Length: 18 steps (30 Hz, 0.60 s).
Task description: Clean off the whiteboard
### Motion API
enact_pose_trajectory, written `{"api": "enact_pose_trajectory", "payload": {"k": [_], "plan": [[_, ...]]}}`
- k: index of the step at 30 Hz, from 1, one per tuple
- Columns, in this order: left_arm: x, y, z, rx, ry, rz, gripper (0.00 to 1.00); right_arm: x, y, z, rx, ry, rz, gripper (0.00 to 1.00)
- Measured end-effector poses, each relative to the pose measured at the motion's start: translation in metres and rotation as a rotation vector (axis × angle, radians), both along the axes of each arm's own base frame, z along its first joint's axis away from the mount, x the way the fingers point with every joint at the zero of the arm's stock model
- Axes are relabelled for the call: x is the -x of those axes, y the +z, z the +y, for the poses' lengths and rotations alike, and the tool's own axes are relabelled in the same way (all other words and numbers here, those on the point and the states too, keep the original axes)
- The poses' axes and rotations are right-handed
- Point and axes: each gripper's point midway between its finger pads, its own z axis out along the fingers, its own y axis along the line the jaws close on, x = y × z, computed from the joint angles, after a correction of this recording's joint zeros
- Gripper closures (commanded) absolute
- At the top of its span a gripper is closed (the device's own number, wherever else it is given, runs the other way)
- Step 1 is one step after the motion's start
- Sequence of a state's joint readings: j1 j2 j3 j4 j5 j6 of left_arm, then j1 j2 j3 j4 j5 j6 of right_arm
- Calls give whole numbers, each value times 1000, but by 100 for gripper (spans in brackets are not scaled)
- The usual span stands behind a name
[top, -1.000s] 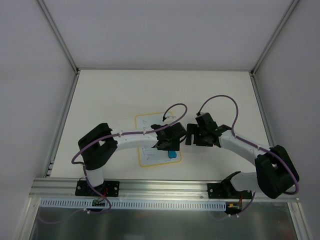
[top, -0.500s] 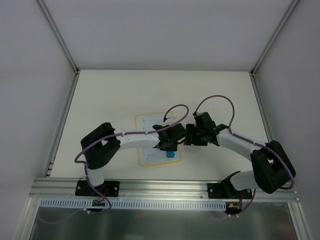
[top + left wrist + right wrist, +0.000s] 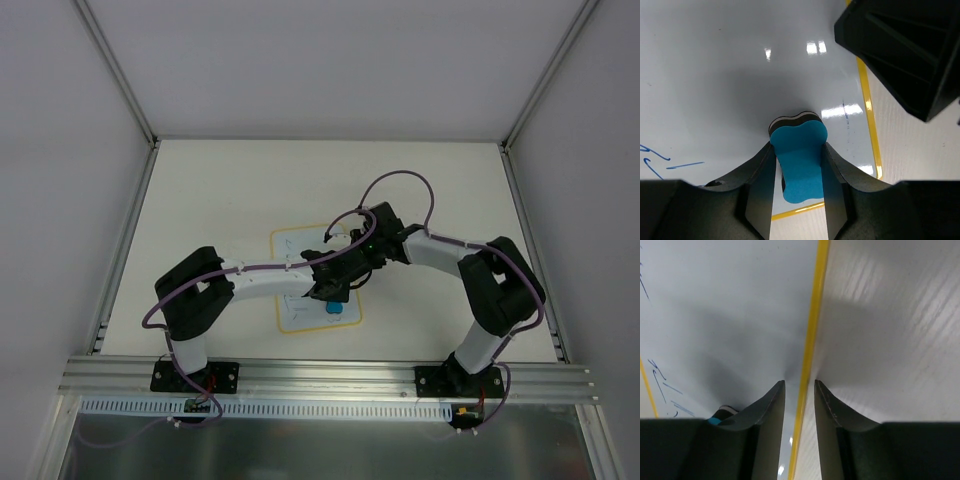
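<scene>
Whiteboard (image 3: 740,75): glossy white, yellow border, blue scribbles (image 3: 684,165).

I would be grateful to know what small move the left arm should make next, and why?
Probably slide the left end effector, shut on the blue eraser, across the whiteboard toward the blue scribbles at the lower left of its wrist view. The eraser is over clean board, apart from those marks, and the right end effector straddles the yellow border, still closing to grip the board.
</scene>
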<state>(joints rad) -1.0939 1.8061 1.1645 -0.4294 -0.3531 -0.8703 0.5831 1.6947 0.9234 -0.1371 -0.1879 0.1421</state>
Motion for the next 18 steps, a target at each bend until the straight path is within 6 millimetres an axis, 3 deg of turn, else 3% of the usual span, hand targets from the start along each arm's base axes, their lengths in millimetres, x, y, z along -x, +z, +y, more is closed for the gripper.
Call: {"api": "enact_pose_trajectory", "payload": {"k": [11,18], "plan": [[-4,0,6,-52,-64,-32,100,-12,-4,13,-16,13,-10,98],[-14,5,-3,-57,-193,-84,100,-13,-4,15,-26,7,-13,100]]}}
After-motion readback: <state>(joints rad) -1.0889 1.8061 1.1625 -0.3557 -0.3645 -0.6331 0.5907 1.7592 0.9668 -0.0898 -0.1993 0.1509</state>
